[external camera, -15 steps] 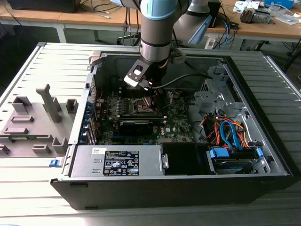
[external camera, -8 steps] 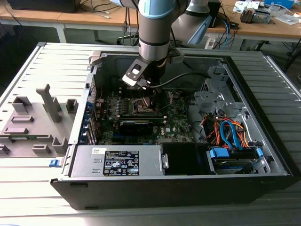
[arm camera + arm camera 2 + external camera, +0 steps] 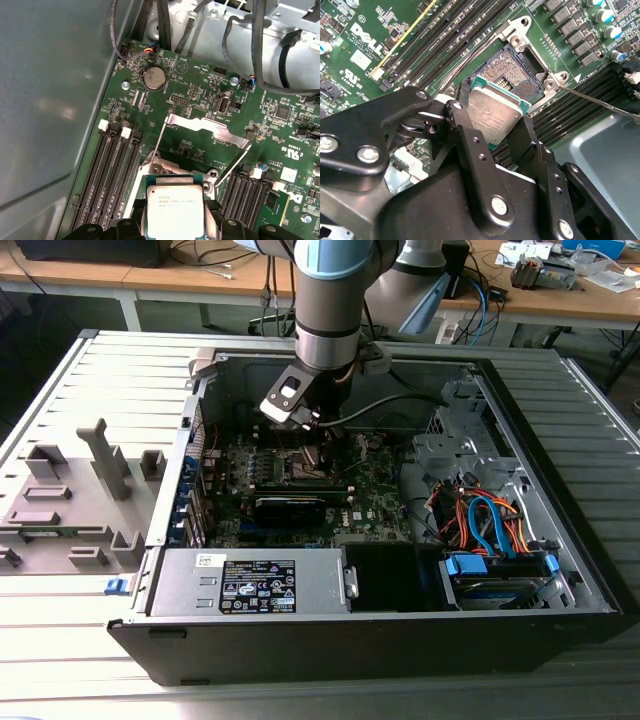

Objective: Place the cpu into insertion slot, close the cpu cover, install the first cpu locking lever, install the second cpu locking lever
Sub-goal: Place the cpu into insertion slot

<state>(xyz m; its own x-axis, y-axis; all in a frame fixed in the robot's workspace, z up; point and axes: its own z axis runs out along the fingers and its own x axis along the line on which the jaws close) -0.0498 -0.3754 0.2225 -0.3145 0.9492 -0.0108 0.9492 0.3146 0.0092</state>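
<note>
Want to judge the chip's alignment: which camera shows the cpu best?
The first wrist view: the cpu faces the camera squarely. The second wrist view shows it slanted, held in the gripper. In the exterior view the arm covers that spot.

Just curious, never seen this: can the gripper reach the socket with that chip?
Probably yes: the gripper holds the cpu just over the insertion slot, which lies uncovered.

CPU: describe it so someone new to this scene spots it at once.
Inside the open computer case, find the green circuit board with its square insertion slot. The cpu is the flat square chip clamped in the black pincer by that slot. Its silvery-grey top sets it apart from the dark memory slots beside it.
</note>
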